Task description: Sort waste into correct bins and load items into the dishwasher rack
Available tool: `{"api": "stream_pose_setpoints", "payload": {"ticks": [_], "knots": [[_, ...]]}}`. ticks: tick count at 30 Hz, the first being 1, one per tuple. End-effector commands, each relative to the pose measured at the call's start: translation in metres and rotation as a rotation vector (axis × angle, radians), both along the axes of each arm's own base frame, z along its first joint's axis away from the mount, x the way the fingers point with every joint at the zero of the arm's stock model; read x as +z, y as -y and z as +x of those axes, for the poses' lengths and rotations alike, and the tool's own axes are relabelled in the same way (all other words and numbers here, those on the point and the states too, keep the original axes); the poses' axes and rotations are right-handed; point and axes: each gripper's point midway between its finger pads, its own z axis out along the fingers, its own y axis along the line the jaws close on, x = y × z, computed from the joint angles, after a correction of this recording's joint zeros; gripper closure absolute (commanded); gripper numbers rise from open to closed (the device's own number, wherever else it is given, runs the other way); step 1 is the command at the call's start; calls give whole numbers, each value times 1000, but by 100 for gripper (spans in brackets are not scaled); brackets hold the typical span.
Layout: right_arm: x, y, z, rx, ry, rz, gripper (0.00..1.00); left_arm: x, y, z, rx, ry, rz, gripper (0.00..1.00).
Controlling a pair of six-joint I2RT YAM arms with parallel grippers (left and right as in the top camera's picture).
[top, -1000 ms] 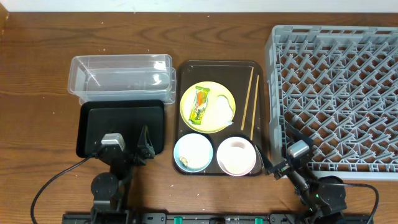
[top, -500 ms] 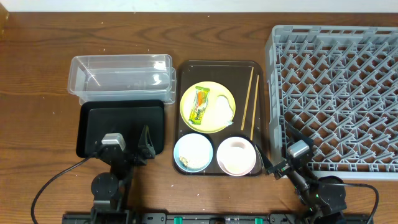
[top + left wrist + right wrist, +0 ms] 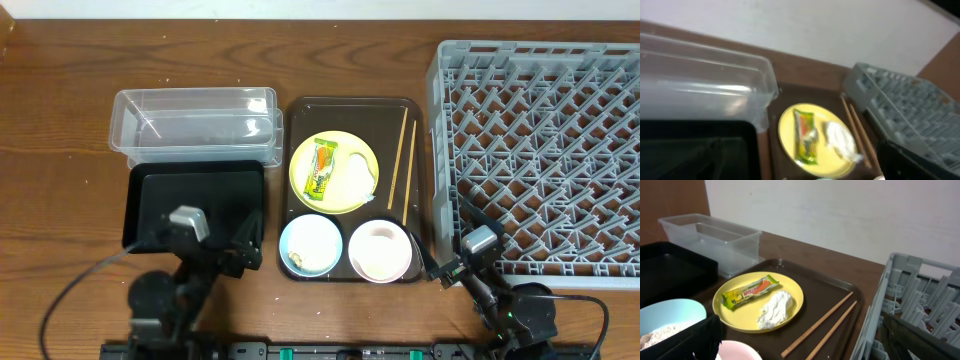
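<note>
At the near counter (image 3: 60, 300) edge, the left pincer (image 3: 215, 245) sits over the black bin's (image 3: 160, 190) near right corner. It appears released, though the wrist view is blurred. The right pincer (image 3: 797, 340) is released, fingers wide, above the rack's near left corner. On the tray lie the light-blue bowl (image 3: 318, 238) holding grains (image 3: 297, 261), the white-pinkish bowl (image 3: 380, 251), then the yellow plate (image 3: 340, 145) carrying wrapper (image 3: 322, 168) and scrap (image 3: 360, 175), with the chopsticks (image 3: 398, 168) just right of it. The clear bin (image 3: 195, 120) lies beyond the black bin. Open counter remains on the left. Since the earlier frame, the left arm has shifted right and turned toward the tray; nothing else has moved.
</note>
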Motion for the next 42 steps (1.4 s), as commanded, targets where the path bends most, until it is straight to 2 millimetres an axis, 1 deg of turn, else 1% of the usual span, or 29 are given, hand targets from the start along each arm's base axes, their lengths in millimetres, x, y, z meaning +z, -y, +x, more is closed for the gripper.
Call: {"api": "stream_pose_setpoints", "payload": {"ticks": [1, 2, 4, 8, 9, 12, 13, 14, 16, 18, 20, 24, 26, 29, 30, 32, 33, 35, 39, 40, 42], "knots": [[-1, 6, 3, -29, 2, -9, 1, 37, 12, 4, -68, -89, -22, 1], [-1, 6, 3, -29, 2, -9, 1, 41, 14, 6, -84, -132, -26, 1], [-1, 6, 3, -29, 2, -9, 1, 47, 20, 13, -116, -276, -32, 2], [-1, 6, 3, -29, 2, -9, 1, 47, 32, 23, -158, -514, -17, 1], [-1, 6, 3, -29, 2, -9, 1, 47, 37, 25, -180, -551, -20, 1], [-1, 6, 3, -29, 2, -9, 1, 42, 68, 26, -318, -640, -51, 1], [-1, 6, 3, -29, 2, -9, 1, 33, 80, 24, -362, -677, -43, 1], [-1, 6, 3, -29, 2, -9, 1, 27, 86, 21, -385, -704, -29, 1], [-1, 10, 5, -54, 3, -10, 1, 8, 101, 14, -415, -776, 35, 1], [-3, 22, 11, -135, -18, 9, 1, -14, 107, 6, -408, -841, 140, 1], [-6, 40, 17, -244, -66, 90, 1, -34, 113, -4, -408, -897, 244, 1], [-8, 52, 21, -306, -105, 168, 1, -55, 135, -22, -481, -947, 360, 2], [-11, 54, 22, -320, -143, 227, 1, -65, 142, -30, -495, -971, 410, 2], [-19, 57, 23, -339, -204, 277, 1, -80, 149, -35, -470, -1001, 462, 3], [-21, 56, 22, -329, -230, 271, 1, -86, 151, -35, -457, -1003, 480, 7], [-20, 55, 20, -318, -278, 260, 1, -95, 157, -34, -439, -1013, 484, 9], [-18, 55, 19, -322, -305, 252, 1, -99, 163, -35, -443, -1020, 474, 10], [-6, 54, 17, -306, -324, 197, 1, -105, 177, -37, -464, -1020, 465, 13], [33, 48, 12, -253, -367, 63, 1, -118, 204, -42, -530, -987, 490, 18], [43, 48, 11, -251, -394, 38, 1, -123, 208, -45, -539, -988, 505, 21], [61, 49, 9, -247, -454, -6, 1, -135, 208, -45, -509, -1006, 539, 26]]}}
